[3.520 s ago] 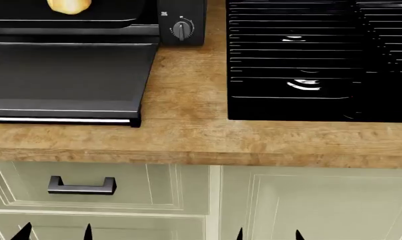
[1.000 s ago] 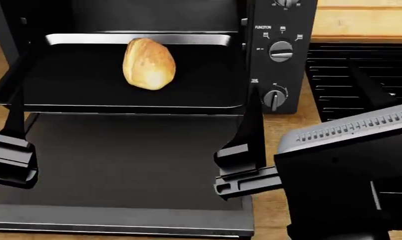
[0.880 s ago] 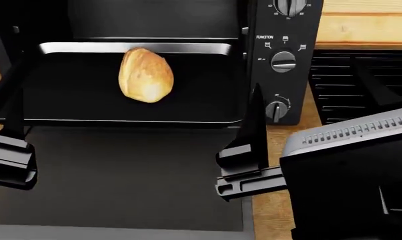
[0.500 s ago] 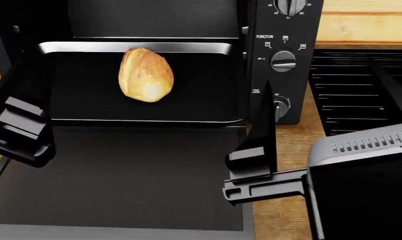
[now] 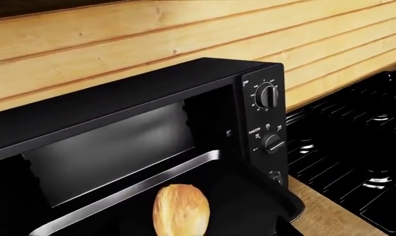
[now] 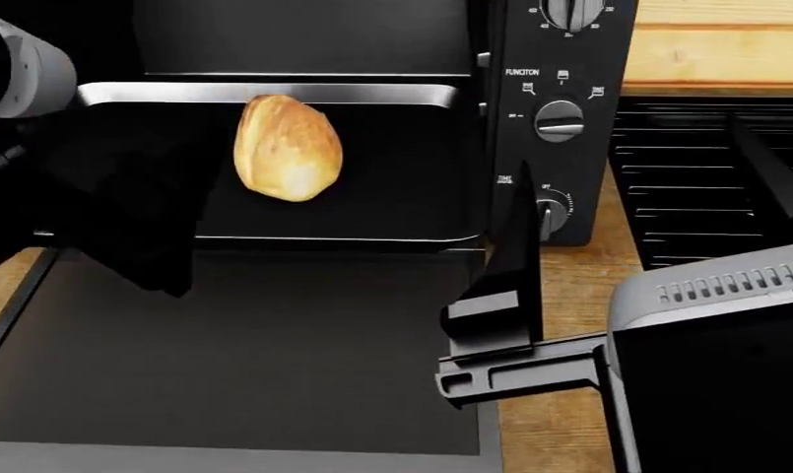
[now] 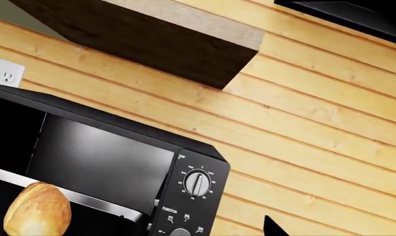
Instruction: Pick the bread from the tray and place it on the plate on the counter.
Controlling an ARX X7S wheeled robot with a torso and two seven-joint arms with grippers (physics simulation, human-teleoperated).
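The bread [image 6: 289, 148], a golden-brown roll, lies on the black tray [image 6: 265, 94] pulled partly out of a black toaster oven. It also shows in the wrist views as the bread [image 5: 180, 211] on the tray [image 5: 119, 191], and the bread [image 7: 37, 211] on the tray [image 7: 73, 196]. My left gripper [image 6: 133, 217] is a dark mass over the tray's left part, left of the bread; its jaws are not discernible. My right gripper [image 6: 623, 148] stands open right of the oven, one finger [image 6: 508, 266] by the oven's front corner. The plate is out of view.
The oven's flat door panel [image 6: 238, 355] lies open in front of the tray. Knobs [image 6: 558, 120] line the oven's right face. A strip of wood counter [image 6: 554, 266] separates the oven from the black ridged stovetop [image 6: 698, 168]. My right arm's housing [image 6: 711, 374] fills the lower right.
My left arm has risen from beside the door panel and swung in over the tray's left side. The right gripper and the bread have stayed put.
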